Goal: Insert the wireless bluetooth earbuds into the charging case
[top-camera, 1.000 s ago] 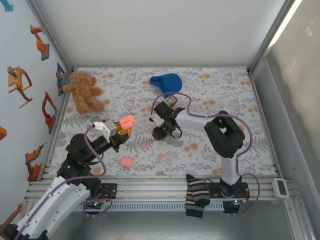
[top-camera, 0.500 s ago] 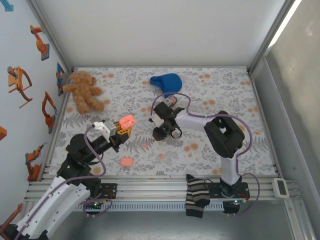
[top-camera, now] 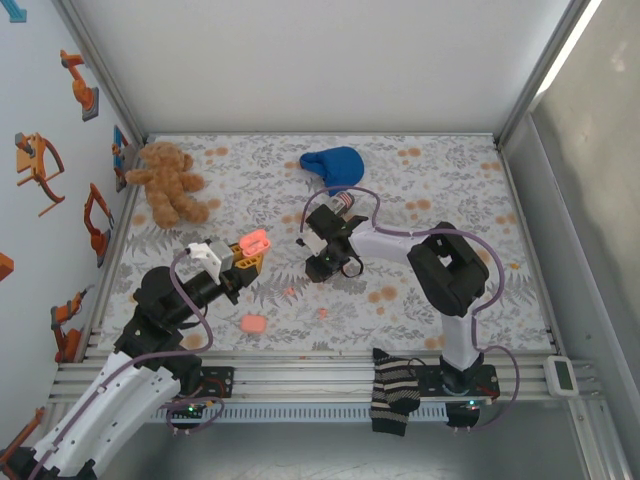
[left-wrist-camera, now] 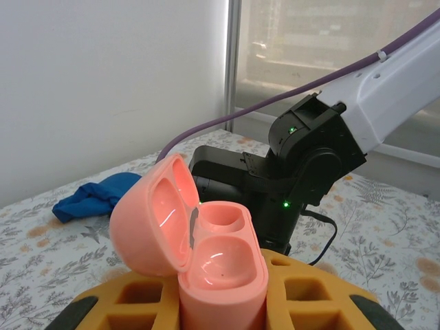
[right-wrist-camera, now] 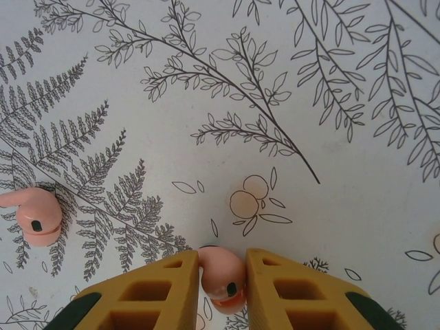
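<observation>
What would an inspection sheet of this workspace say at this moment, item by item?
Surface: floral cloth covers the table, lying flat.
Job's things: charging case, lid open, wells look empty; earbud between fingers; second earbud loose on the cloth; second pink case on the cloth near the left arm.
Clutter: teddy bear, blue fabric piece, striped sock over the front rail.
Grippers: left gripper shut on the charging case; right gripper shut on the earbud, down at the cloth.
Cables: purple cables loop along both arms.
Surroundings: robot stickers on the left wall; small white device at the rail's right end.
</observation>
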Available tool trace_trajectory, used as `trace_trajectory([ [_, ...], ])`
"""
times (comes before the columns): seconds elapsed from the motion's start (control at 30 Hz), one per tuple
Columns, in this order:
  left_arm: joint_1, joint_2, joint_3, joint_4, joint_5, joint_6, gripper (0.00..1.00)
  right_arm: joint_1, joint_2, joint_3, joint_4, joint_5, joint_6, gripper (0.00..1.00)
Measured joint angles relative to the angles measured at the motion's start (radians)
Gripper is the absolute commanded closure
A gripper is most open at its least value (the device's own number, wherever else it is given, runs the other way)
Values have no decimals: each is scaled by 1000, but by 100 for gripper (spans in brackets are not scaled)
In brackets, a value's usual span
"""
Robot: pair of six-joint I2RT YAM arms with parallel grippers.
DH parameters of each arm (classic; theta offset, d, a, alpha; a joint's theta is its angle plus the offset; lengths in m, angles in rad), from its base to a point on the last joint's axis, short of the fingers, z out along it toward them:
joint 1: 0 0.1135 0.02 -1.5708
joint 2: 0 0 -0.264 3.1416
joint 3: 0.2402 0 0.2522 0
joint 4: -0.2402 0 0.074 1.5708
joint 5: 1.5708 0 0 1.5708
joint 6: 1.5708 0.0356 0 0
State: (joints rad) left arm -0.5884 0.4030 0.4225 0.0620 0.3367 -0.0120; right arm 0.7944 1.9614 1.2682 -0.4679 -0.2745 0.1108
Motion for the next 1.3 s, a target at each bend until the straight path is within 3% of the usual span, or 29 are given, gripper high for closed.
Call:
trace_trajectory([
  [0.8,0,9,0,3,3,0,100,0,-64,-13,2,24,-6,81],
  [1.3,0,108,-13,108,30,-14,100,0,-380,-79,35,153,-80,82],
])
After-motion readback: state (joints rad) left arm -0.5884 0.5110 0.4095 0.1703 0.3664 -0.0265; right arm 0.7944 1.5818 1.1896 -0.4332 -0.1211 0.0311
